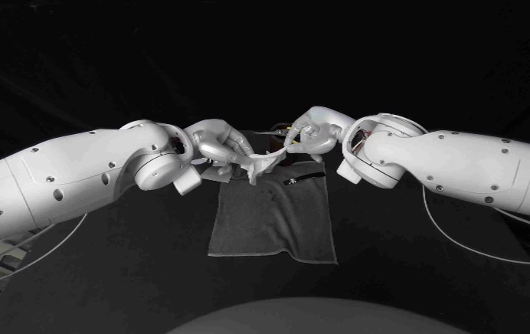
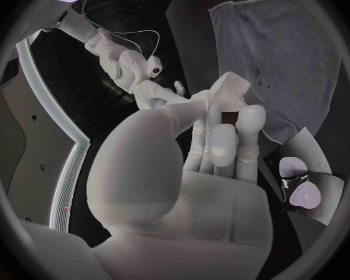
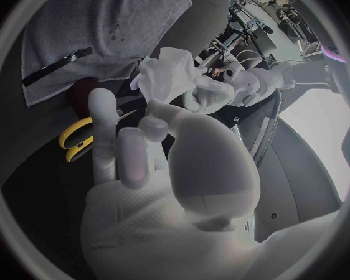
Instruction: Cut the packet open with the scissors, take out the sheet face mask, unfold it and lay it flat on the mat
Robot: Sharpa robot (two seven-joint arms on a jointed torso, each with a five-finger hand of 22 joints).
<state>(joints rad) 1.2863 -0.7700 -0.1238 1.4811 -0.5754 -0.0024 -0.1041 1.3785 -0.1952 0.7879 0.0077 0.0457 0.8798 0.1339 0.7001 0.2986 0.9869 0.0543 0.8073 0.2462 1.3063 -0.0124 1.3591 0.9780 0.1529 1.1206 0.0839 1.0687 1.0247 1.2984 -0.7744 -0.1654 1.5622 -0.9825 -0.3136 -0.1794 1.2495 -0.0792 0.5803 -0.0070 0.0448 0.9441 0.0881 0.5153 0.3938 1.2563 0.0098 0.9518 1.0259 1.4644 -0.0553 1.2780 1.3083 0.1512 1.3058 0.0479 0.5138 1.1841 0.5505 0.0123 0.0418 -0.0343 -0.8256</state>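
Black worktop (image 1: 110,288) against a dark background, a grey mat (image 1: 270,223) spread flat at its middle. White arms in from both sides, wrists bent inward, meeting over the mat's far end. Between them the sheet face mask (image 1: 265,163): white, crumpled, not yet unfolded, over the far part of the mat, clear of the cloth.

In the head view: left hand (image 1: 221,146) and right hand (image 1: 312,136) close together, mask bridging the gap, and a dark strip (image 1: 302,180) lying on the mat just beside the mask.

In the left wrist view: left hand's thumb and fingers (image 2: 249,127) closed on the mask's bunched edge, plainly grasping it. Also there, the packet (image 2: 301,186), pale with a heart shape on it, flat on the worktop just beside a corner of the mat; open or sealed, full or empty, cannot tell.

In the right wrist view: scissors (image 3: 76,137) with yellow handles, lying on the worktop just off the mat's edge, apart from both hands. Right hand with one finger stretched out straight and the thumb up near the mask's lower fold, pinching it. Same dark strip here too, lying across the mat.
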